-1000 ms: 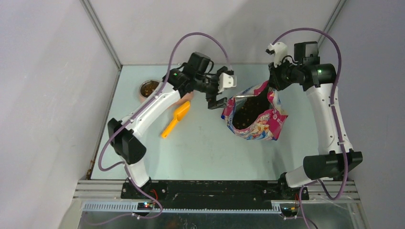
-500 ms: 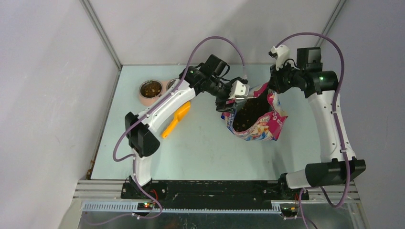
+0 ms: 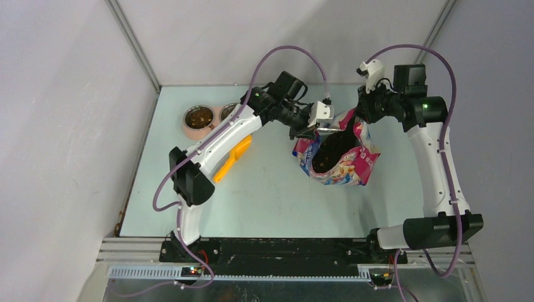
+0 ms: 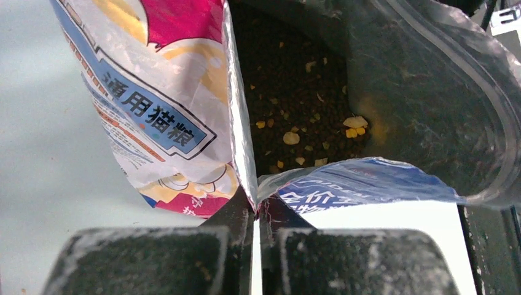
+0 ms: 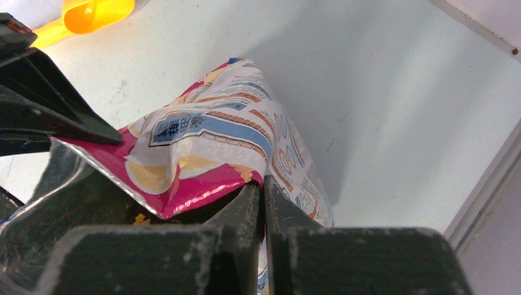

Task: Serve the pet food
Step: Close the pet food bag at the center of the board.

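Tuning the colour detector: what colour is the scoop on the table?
Orange, all one colour. The scoop shows best in the top external view.

Lab test cell — bare panels, aluminium frame.

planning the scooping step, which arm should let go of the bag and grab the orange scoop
Left, probably: the scoop lies right beside its forearm, while the right gripper pinches the bag on the far side.

Our white left arm reaches toward one o'clock, our white right arm toward eleven. Left black two-finger gripper and right black two-finger gripper each pinch the glossy pink-and-blue bag at its rim.
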Controlling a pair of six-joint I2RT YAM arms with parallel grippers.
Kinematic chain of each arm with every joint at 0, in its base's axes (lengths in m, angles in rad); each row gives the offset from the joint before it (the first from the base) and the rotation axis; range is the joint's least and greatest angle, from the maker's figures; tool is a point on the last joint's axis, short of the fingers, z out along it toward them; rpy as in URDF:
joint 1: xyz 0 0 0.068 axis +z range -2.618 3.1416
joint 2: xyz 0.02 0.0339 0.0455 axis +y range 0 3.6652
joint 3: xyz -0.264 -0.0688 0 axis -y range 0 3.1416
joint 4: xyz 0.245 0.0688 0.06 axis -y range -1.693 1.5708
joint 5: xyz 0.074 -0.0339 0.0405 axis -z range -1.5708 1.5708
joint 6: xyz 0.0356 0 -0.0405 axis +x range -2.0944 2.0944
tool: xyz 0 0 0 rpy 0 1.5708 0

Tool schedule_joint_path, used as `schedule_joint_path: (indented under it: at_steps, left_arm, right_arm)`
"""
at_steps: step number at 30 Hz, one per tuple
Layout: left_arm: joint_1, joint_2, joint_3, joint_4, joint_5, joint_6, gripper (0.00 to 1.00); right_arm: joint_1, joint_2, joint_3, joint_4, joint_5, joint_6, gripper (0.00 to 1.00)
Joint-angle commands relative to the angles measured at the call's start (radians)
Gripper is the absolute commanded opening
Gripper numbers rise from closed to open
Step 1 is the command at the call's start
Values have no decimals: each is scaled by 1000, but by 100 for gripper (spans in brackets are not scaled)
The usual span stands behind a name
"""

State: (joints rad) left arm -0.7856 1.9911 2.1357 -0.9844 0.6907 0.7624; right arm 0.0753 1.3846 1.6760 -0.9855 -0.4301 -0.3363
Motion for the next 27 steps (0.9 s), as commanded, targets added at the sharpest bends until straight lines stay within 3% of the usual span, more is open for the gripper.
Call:
schedule_joint_path:
  at_steps: [1, 6, 12, 27]
  left_arm:
    - [-10, -54, -32, 181, -15, -128, 0]
    - [16, -121, -145, 338, -125, -305, 0]
    - [43, -137, -180, 416, -184, -388, 0]
    - [98, -174, -249, 455, -209, -414, 0]
  right_arm:
    - [-6, -93, 49, 114, -27, -10, 9]
    - [-8, -130, 44, 81, -30, -40, 36]
    - [-12, -190, 24, 52, -26, -77, 63]
    - [-11, -328, -246, -18, 40, -362, 68]
